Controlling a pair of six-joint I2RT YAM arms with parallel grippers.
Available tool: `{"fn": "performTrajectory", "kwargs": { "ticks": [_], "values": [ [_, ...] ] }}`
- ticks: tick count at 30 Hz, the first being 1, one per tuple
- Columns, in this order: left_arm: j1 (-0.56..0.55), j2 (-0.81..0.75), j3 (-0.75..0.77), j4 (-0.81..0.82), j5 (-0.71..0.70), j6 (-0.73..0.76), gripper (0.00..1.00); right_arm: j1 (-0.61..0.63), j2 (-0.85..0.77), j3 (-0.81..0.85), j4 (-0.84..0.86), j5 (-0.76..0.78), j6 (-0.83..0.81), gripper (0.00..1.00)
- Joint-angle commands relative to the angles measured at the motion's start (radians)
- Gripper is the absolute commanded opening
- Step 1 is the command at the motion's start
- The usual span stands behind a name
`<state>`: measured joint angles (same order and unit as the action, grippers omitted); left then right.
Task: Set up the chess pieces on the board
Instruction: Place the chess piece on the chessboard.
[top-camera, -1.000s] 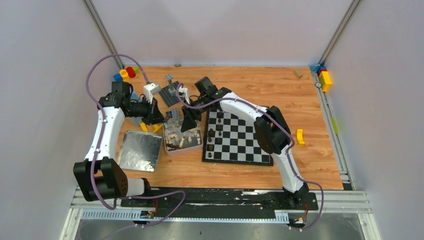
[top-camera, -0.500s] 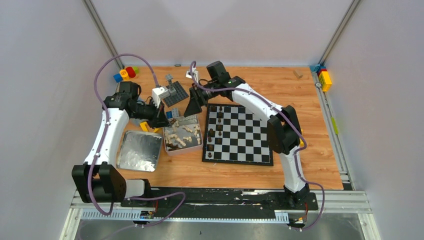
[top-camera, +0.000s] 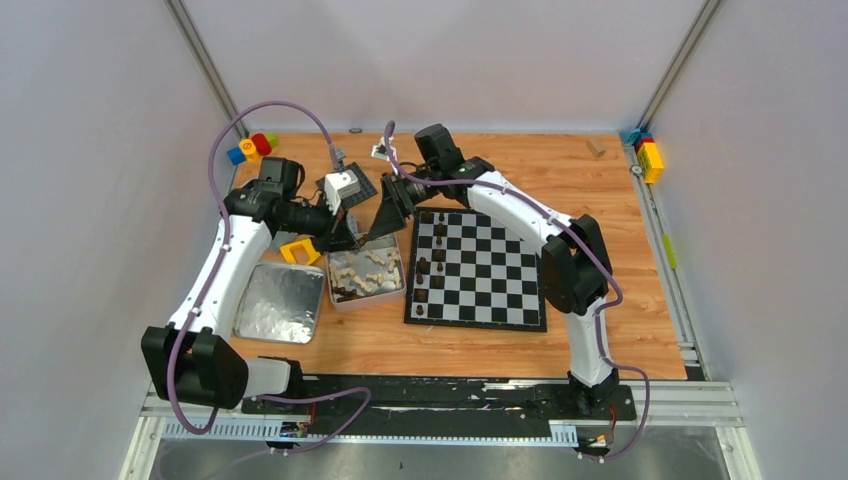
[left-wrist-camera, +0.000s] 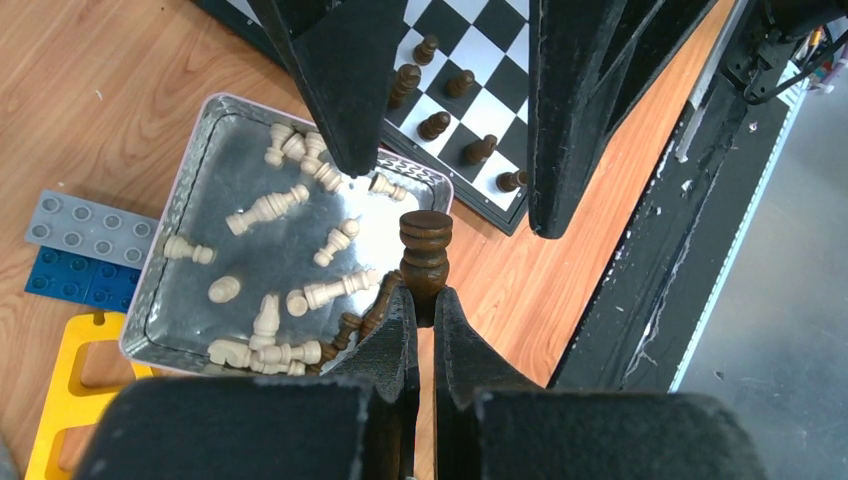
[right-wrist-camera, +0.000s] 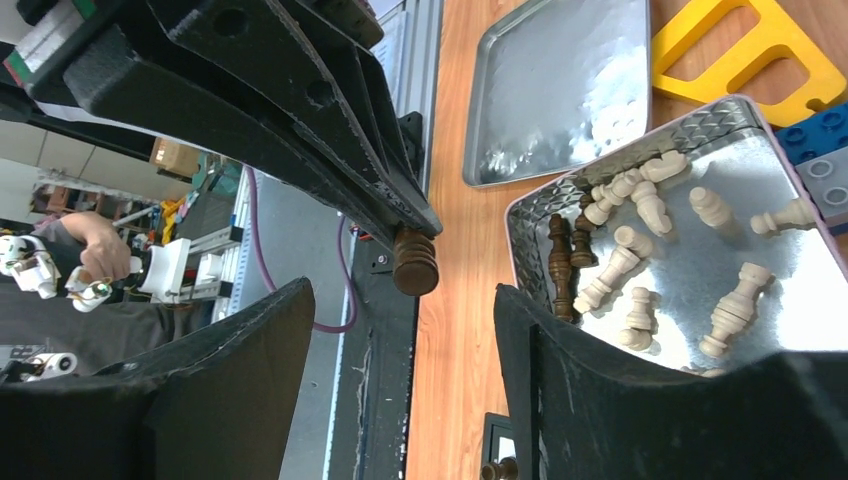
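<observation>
Two grippers crowd one spot just left of centre in the overhead view. The left gripper (top-camera: 345, 228) and right gripper (top-camera: 388, 212) sit nearly tip to tip above the upper edge of the tin (top-camera: 366, 303). From up here I cannot tell how either one is set. The board (top-camera: 490, 290) lies just right of the tin, with dark pieces (top-camera: 421, 282) along its left side. The lid (top-camera: 275, 300) lies left of the tin on the counter (top-camera: 620, 220), with a yellow frame (top-camera: 300, 250) above it. The side walls close in at both edges of the frame.

On the left wrist camera my left gripper is pinched narrow on a dark brown piece (left-wrist-camera: 425, 250), which stands upright at the frame's centre. The right gripper's black fingers (left-wrist-camera: 340, 80) come down from the top edge, set wide apart. The piece sits below their gap and touches neither. Cream pieces (left-wrist-camera: 268, 208) lie scattered on the tin floor. Grey and blue bricks (left-wrist-camera: 80, 250) lie at the left edge, and a black rail (left-wrist-camera: 650, 250) marks the counter's edge on the right.

Only the right wrist camera looks straight through the right gripper. Its fingers are spread wide with nothing between them, and the piece's round head hangs just above the gap. The lid fills the top centre, the yellow frame is at the top right and the tin at the lower right. Two dark figures (right-wrist-camera: 560, 260) lie along the tin's left wall.
</observation>
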<state>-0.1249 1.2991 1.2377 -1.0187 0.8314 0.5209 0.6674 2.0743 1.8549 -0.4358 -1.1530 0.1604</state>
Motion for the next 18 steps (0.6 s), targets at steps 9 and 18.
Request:
{"fn": "performTrajectory", "kwargs": {
  "ticks": [9,18],
  "values": [
    [-0.032,0.003,0.035,0.039,-0.035,-0.030,0.00,0.017,0.020,0.010,0.053,-0.072,0.044,0.57],
    [-0.039,0.000,0.031,0.039,-0.037,-0.030,0.00,0.027,0.047,0.027,0.051,-0.060,0.045,0.55]
  ]
}}
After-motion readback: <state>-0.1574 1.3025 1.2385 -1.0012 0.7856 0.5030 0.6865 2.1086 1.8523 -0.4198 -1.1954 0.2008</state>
